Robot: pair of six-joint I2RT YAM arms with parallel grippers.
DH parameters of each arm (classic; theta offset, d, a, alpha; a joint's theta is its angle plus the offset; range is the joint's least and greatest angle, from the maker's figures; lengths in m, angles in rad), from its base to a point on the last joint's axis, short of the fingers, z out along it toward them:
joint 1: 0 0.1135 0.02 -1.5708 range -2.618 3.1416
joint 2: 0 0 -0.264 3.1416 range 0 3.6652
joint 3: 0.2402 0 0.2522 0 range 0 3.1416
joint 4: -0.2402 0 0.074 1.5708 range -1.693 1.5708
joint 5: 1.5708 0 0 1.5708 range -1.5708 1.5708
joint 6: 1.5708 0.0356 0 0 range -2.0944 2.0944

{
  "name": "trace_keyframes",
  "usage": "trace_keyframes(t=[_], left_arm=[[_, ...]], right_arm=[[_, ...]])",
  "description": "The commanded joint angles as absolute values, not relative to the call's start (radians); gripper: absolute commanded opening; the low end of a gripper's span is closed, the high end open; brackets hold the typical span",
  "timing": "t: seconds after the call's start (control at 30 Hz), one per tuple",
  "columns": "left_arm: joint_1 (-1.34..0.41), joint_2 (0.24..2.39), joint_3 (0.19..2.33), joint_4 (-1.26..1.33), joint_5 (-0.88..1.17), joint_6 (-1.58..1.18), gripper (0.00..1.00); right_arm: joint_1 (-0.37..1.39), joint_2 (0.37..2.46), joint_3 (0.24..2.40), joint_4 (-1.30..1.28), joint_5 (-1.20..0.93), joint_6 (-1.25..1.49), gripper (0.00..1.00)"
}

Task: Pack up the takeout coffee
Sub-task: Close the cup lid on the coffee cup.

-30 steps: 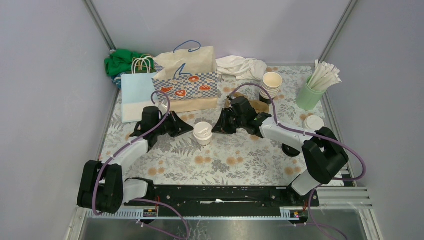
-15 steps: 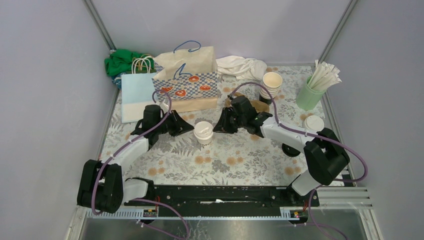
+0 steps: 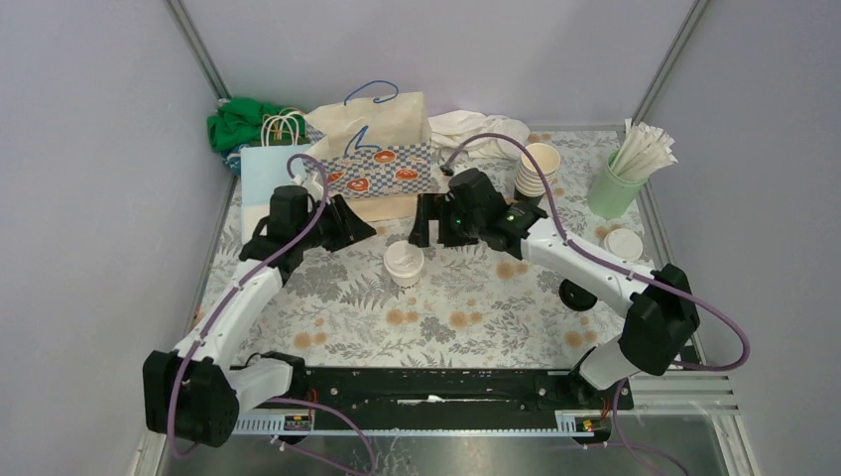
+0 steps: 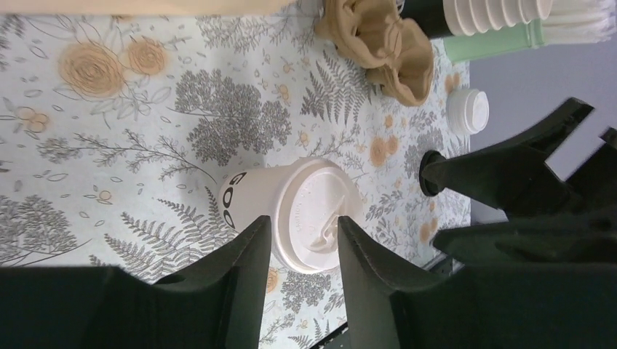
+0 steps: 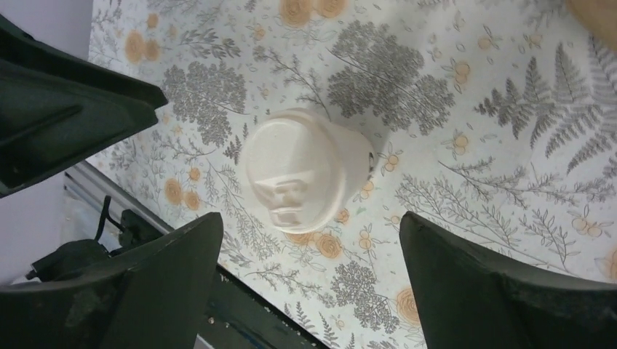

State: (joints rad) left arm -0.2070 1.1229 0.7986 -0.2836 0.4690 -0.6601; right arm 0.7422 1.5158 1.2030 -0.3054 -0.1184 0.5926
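The lidded cup [image 3: 404, 264] stands upright on the floral tabletop [image 3: 466, 317], near its middle, with nothing gripping it. Its white lid [image 5: 295, 171] is seated on top, and dark lettering shows on the cream side in the left wrist view [image 4: 251, 200].

The left jaws are partly open, with a narrow gap between them. They hang above the cup and to its left, clear of it. In the left wrist view, the lid shows through that gap on the tabletop below. The right jaws are spread wide and hold nothing. They hang above the cup and to its right, and the right wrist view shows it standing free between and beyond the two tips. The left arm [image 3: 243, 288] and right arm [image 3: 585, 263] face each other over the cup, and their tips do not meet.

Behind the jaws, at the back, stand a patterned bag [image 3: 372, 159] and a pale blue bag [image 3: 268, 183]. A stack of unlidded cups [image 3: 539, 169] stands back right, beside a tumbler of straws [image 3: 617, 183]. A pile of white lids stands near the right edge. A brown cardboard cup carrier lies in front of the stack.
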Motion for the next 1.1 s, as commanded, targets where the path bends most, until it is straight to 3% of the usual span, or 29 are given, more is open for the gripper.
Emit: trace_keyframes(t=[0.0,0.07,0.27,0.43,1.07], left_arm=[[-0.203,1.043,0.874,-0.379,0.355,-0.581,0.47],[-0.196,1.012,0.888,-0.408,0.314,-0.568,0.51],[-0.139,0.908,0.9,-0.459,0.194,-0.554,0.82],[-0.118,0.856,0.92,-0.496,0.105,-0.534,0.99],[-0.114,0.82,0.929,-0.478,0.003,-0.538,0.99]], right_arm=[[0.875,1.56,1.384,-0.477,0.076,0.449,1.0],[0.917,1.596,1.442,-0.524,0.136,0.428,1.0],[0.984,1.72,1.577,-0.639,0.245,0.397,1.0],[0.998,1.812,1.664,-0.709,0.266,0.384,1.0],[1.005,1.967,1.837,-0.79,0.227,0.36,1.0]])
